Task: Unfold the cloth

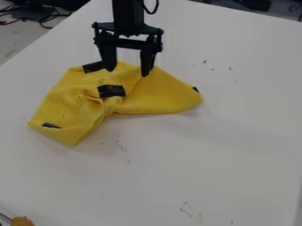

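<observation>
The black gripper (128, 73) hangs from the top edge over the upper part of the yellow cloth (154, 95), its two fingers spread apart with nothing seen between them but cloth below. Crumpled and partly folded, the cloth lies on the white table, with one lobe toward the lower left and another toward the right. Black patches mark it near the top left, in the middle, at the lower left and at the right tip. Whether the fingertips touch the cloth I cannot tell.
The white table (236, 154) has small dark marks on its surface. Black cables (41, 17) lie beyond its edge at the upper left. An orange-brown object (22, 221) shows at the bottom left corner.
</observation>
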